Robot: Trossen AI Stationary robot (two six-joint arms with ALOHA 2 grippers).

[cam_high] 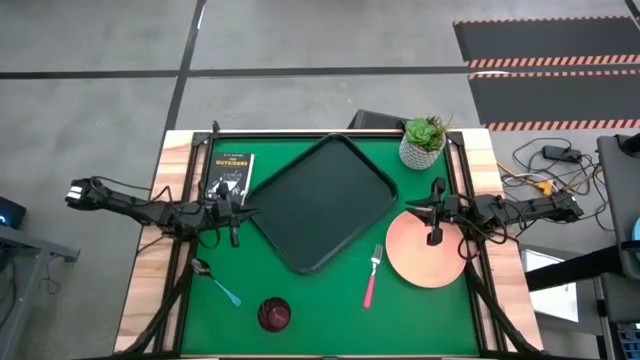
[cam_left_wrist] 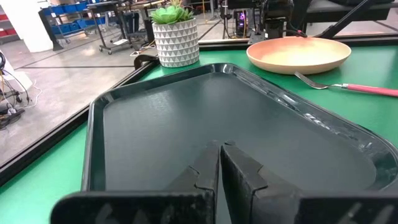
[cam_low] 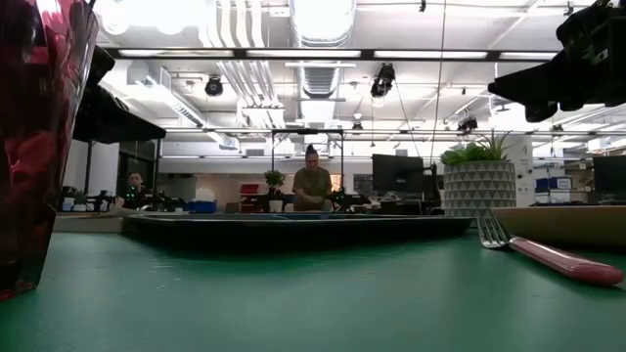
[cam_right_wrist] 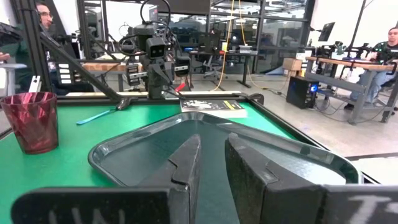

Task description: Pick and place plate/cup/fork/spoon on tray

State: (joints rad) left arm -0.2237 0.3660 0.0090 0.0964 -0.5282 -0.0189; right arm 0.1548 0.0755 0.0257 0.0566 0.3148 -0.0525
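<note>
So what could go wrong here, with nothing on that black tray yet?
The plate lies flat on the green table, so the right gripper above it, jaws slightly apart, may struggle to get under its rim. The fork lies close beside the plate and could get knocked. The plant pot stands near the tray, where a swinging arm might tip it.

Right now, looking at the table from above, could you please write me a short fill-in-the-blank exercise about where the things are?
1. The tray holds ____ of the tableware.
2. The fork lies between the tray and the ____.
3. The cup stands nearest to the ____, which has a light blue handle.
4. The right gripper hangs over the plate; the left gripper is beside the small black ____.

Missing words: none; plate; spoon; book
</note>
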